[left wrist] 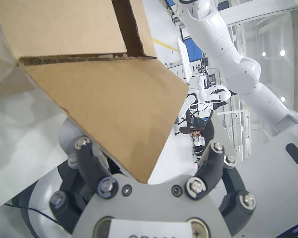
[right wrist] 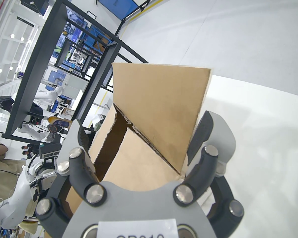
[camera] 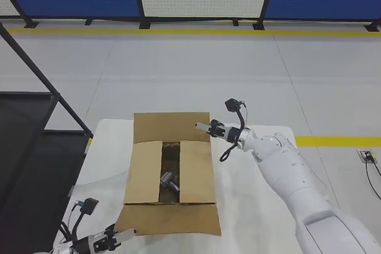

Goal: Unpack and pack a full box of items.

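- Left gripper (left wrist: 149,149) spread wide, corner of the near flap (left wrist: 114,100) of the box (camera: 197,171) between its fingers.
- Right gripper (right wrist: 142,125) wide too, corner of the far flap (right wrist: 159,100) between its fingers.

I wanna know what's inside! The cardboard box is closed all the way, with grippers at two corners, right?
No: the top view shows the cardboard box open, items visible between its flaps. The left gripper and right gripper are at two corners.

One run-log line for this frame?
box: side flaps in, end flaps out | left gripper: open, near flap corner | right gripper: open, far flap corner
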`<state>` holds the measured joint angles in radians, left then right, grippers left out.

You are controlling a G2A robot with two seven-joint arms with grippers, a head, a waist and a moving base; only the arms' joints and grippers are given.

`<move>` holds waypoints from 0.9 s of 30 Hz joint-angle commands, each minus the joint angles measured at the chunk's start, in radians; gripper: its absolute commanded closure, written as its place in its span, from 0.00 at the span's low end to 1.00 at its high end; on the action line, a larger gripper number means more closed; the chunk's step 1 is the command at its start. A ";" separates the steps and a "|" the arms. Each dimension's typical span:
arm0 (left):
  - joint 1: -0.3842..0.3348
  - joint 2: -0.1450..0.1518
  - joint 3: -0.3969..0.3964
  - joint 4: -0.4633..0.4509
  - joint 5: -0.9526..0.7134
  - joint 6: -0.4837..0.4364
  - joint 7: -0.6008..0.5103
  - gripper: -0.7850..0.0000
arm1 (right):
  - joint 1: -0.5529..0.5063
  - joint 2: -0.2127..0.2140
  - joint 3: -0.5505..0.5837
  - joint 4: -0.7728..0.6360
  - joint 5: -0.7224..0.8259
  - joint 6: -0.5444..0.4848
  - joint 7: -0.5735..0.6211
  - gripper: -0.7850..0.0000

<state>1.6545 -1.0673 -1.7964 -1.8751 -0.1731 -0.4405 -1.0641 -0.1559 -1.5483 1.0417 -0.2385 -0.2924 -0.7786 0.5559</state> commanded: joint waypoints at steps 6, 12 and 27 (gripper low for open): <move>-0.017 0.000 0.003 -0.017 -0.045 0.038 0.093 0.00 | 0.013 0.007 0.010 -0.007 0.017 -0.045 0.013 0.00; -0.042 -0.001 0.009 -0.027 -0.050 0.101 0.192 0.00 | 0.029 0.009 0.011 -0.030 0.023 -0.078 0.038 0.00; -0.107 -0.007 0.094 -0.041 0.078 0.256 0.409 0.00 | 0.063 0.018 -0.008 -0.116 0.041 -0.155 0.236 0.00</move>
<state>1.5506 -1.0738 -1.7098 -1.9161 -0.1126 -0.1868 -0.6660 -0.0931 -1.5296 1.0370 -0.3463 -0.2575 -0.9415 0.7562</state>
